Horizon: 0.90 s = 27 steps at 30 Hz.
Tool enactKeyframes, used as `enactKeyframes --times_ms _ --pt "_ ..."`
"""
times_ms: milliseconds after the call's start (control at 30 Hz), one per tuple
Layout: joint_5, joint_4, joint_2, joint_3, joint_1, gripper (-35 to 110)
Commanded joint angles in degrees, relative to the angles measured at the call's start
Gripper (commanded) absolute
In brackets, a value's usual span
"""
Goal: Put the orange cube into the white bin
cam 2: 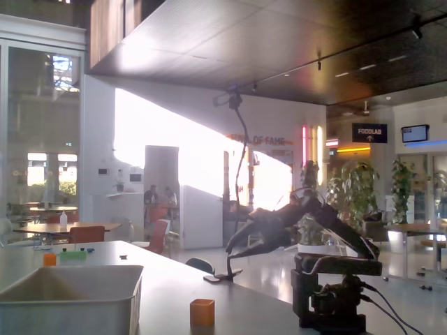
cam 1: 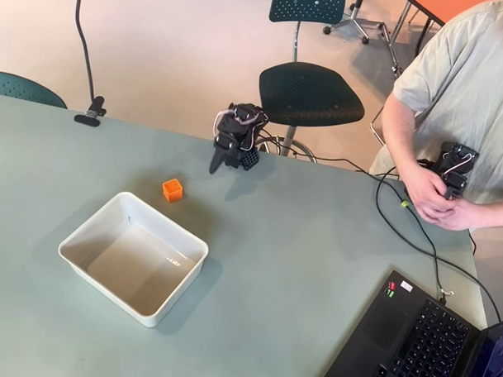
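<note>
The end effector (cam 1: 217, 164) hangs above the tabletop (cam 1: 316, 240) with nothing between its fingers and touching nothing. In the fixed view the end effector (cam 2: 234, 248) shows as a dark silhouette against bright windows, its two fingers spread slightly apart at the tips, pointing toward the left of that picture and a little downward. In the overhead view its dark tip points down and to the left, toward the cube's side of the tabletop.

The orange cube (cam 1: 172, 190) sits flat on the tabletop, apart from the end effector and below-left of it in the overhead view. It lies just beside the upper right long side of the white bin (cam 1: 76, 247), close to the rim but not touching it. Its edges are turned slightly off the picture's edges. In the fixed view the orange cube (cam 2: 202, 312) stands upright on the tabletop to the right of the white bin (cam 2: 70, 303), between the bin and the arm's base (cam 2: 328, 307).

The white bin is rectangular, its long axis running from upper left to lower right in the overhead view.
</note>
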Motion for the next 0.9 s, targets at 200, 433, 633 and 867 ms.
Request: enactKeyframes --times_ms 200,433,633,867 --pt "0.8 6.5 -42.7 -25.8 11.2 5" --pt "11.0 26.7 -72.0 -48.8 15.6 5" --pt "14.4 29.4 -80.1 -55.7 15.1 15" --pt "14.4 29.4 -84.6 -55.0 15.7 49"
